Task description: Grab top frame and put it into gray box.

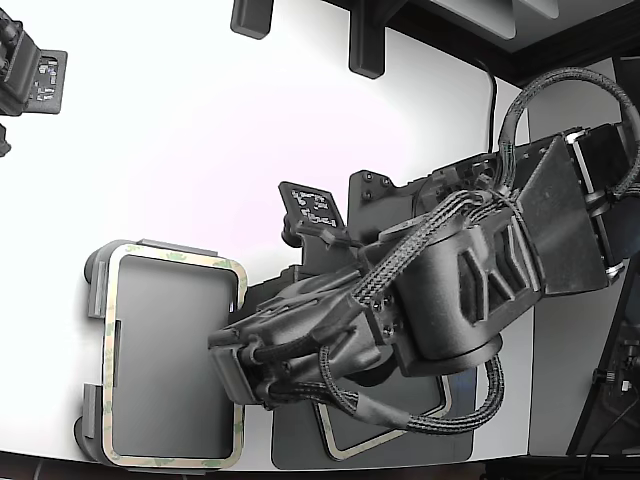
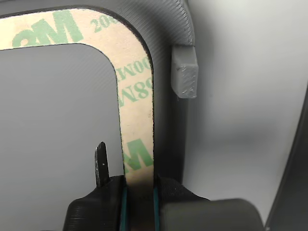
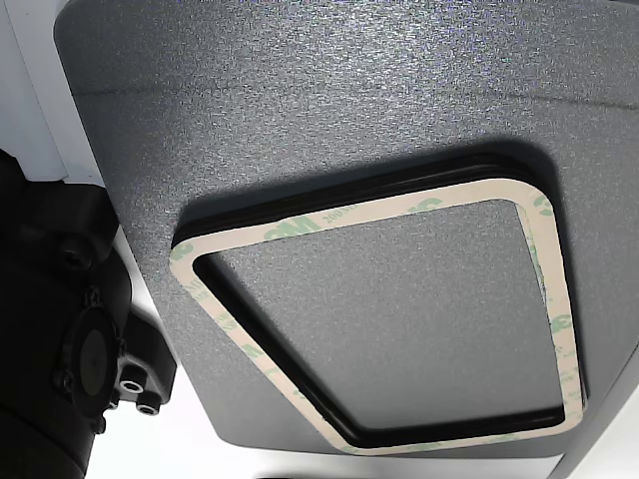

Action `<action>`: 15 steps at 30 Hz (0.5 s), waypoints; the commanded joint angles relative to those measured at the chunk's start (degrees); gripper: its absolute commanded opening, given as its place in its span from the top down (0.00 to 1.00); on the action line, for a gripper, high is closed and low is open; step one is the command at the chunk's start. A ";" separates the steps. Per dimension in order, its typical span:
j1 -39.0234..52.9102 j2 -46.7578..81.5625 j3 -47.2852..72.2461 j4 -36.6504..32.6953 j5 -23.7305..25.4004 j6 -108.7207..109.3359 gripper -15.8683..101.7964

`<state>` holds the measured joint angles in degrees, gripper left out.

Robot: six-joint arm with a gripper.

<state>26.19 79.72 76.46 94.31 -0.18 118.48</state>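
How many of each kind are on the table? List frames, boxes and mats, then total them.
Gray box: 1
Dark mat: 1
Frames with a face showing: 2, the top frame at the box, another frame on the mat
Total: 4

Top frame (image 1: 172, 262) beige w/ green print, flat in gray box (image 1: 96, 278).

Stack of beige frames (image 3: 250, 238) w/ green print, flat on dark textured mat (image 3: 300, 90) — black hardware (image 3: 60, 319) beside
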 commanded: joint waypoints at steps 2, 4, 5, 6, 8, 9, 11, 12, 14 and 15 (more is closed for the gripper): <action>-0.88 1.41 -0.97 0.53 -0.09 0.09 0.97; -0.88 1.32 -0.97 0.53 0.00 0.09 0.97; -0.88 1.32 -0.97 0.44 0.00 0.09 0.97; -0.88 1.32 -0.97 0.44 0.00 0.35 0.97; -0.88 1.23 -0.97 0.35 0.00 0.44 0.97; -0.88 1.14 -1.05 0.26 -0.09 0.53 0.97; -0.88 0.97 -1.23 0.26 -0.18 0.88 0.97; -0.88 0.88 -1.32 0.26 -0.35 1.58 0.97; -0.88 0.62 -1.32 0.18 -0.62 1.67 0.97; -0.88 0.53 -1.32 0.09 -0.62 1.67 0.97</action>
<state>26.19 79.10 76.55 94.22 -0.62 119.97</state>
